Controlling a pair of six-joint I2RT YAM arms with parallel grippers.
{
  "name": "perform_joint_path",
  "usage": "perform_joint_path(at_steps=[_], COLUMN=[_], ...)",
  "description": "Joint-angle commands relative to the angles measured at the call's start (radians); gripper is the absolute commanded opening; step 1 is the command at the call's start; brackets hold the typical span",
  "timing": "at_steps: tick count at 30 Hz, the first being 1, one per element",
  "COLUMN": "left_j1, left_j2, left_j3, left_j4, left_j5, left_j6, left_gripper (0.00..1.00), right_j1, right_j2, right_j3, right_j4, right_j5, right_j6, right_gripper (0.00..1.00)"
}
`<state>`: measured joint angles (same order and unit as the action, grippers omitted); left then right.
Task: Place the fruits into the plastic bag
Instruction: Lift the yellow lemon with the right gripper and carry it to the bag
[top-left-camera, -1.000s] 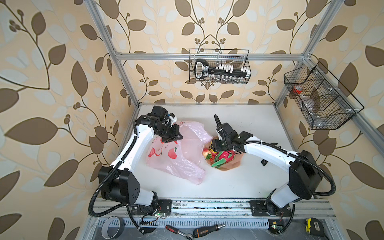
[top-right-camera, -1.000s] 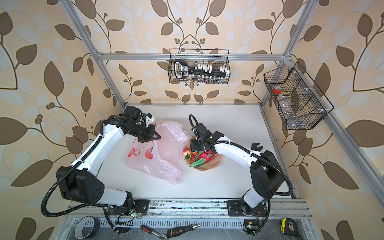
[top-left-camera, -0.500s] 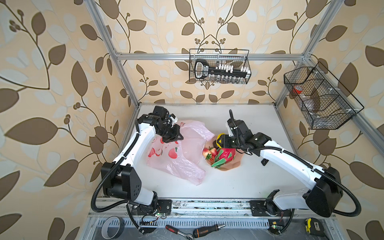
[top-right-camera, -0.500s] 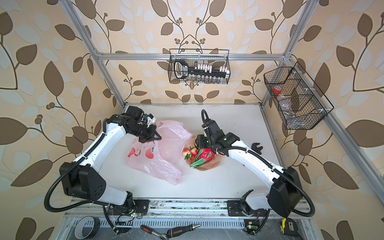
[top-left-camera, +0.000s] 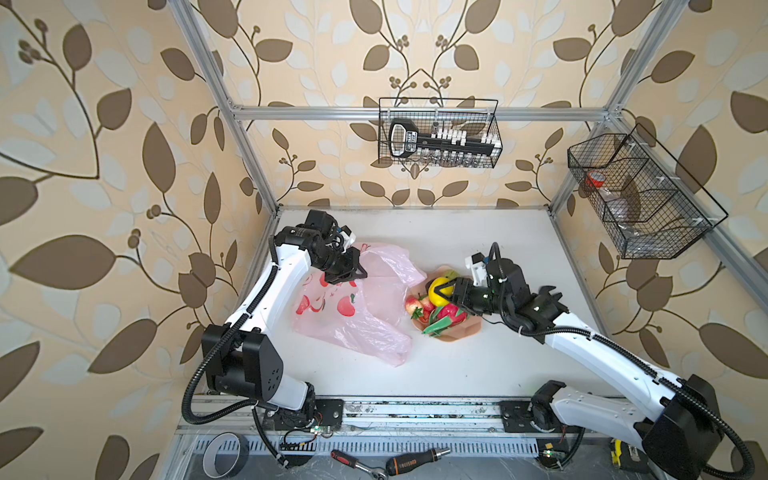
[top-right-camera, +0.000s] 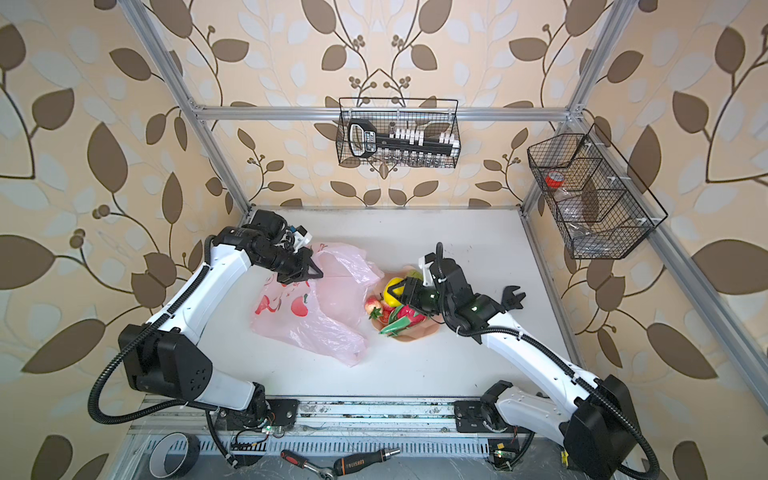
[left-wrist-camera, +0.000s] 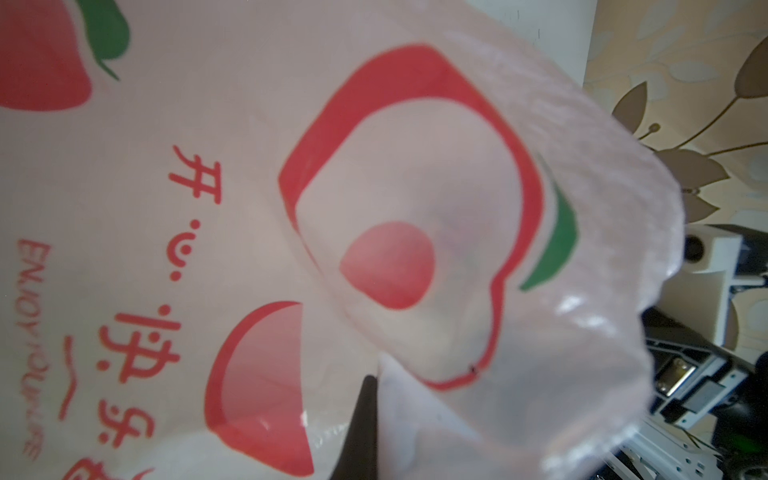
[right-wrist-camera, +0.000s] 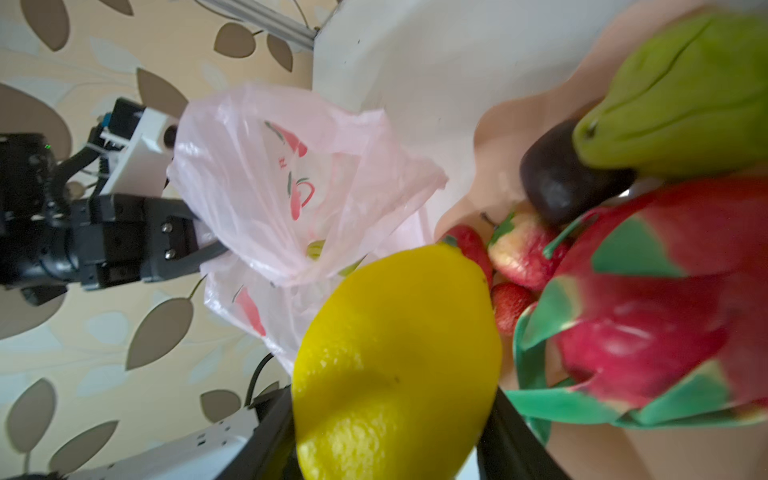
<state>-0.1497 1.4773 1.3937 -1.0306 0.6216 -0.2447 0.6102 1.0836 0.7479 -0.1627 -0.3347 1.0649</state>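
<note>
The plastic bag lies crumpled on the white table, pink with red apple prints. My left gripper is shut on the bag's upper edge, holding its mouth up. My right gripper is shut on the yellow lemon, above the bowl's side nearest the bag. Other fruits sit in the peach bowl: dragon fruit, green pear, dark plum, strawberry.
A wire basket with tools hangs on the back wall, and another wire basket on the right wall. A black wrench lies on the table behind my right arm. Hand tools lie below the front rail.
My right gripper has come up out of the bowl with the lemon and turned level, pointing at the bag. The left gripper still holds the bag's edge, almost unmoved.
</note>
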Motion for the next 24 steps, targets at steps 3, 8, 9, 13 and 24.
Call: perform_joint_path(at_steps=[3,8,9,13,24], left_j1=[0.002,0.001,0.002,0.002,0.001], left_j2=[-0.015,-0.013,-0.016,-0.018,-0.029], left_j3=[0.031,0.029,0.028,0.030,0.010], left_j4=[-0.039,-0.045,-0.045,-0.046,-0.039], left_j5=[0.033,0.038,0.038,0.041,0.050], left_j6=[0.025,0.025,0.026,0.026,0.023], left_gripper=[0.00,0.00,0.00,0.00,0.00], right_j1=[0.088,0.096,0.099,0.138,0.233], right_j2=[-0.025,-0.005,0.000,0.042,0.255], right_j3=[-0.095,-0.105,-0.112,-0.142,-0.079], right_j4=[0.235,0.269,0.293,0.411,0.628], right_j5=[-0.025,-0.020,-0.020,-0.011,0.008], right_j6=[0.265,0.300,0.323,0.424,0.538], right_gripper=[0.38,0.35,0.35,0.35,0.34])
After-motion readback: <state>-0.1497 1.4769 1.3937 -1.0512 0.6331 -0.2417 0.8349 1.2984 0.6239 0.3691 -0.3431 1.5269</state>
